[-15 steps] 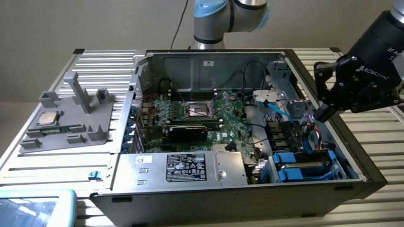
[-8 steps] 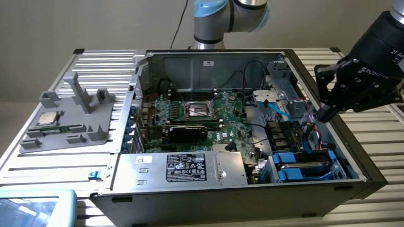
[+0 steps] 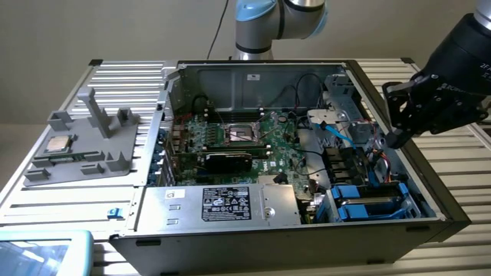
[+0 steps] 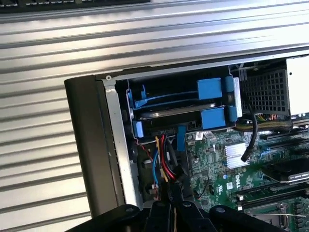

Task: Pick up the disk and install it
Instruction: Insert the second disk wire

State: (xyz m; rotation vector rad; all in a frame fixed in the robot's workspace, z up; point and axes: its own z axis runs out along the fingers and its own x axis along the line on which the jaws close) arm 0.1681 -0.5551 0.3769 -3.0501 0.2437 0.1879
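The disk (image 3: 369,194) lies in the drive bay at the front corner of the open computer case (image 3: 268,236), on the exterior view's right. Blue carrier frames surround it. In the wrist view its silver-grey edge (image 4: 176,111) shows between blue tabs, with a second blue frame (image 4: 159,96) stacked beside it. My black gripper (image 3: 396,137) hovers above the case's side wall, a short way from the bay. Its fingers (image 4: 164,212) stand close together with nothing between them, above red and blue cables (image 4: 161,164).
A motherboard (image 3: 253,144) fills the case floor, with a silver power supply box (image 3: 222,204) at the front. A grey fixture (image 3: 84,144) holding a small square chip (image 3: 60,144) stands on the slatted metal table (image 3: 69,201) at the exterior view's left.
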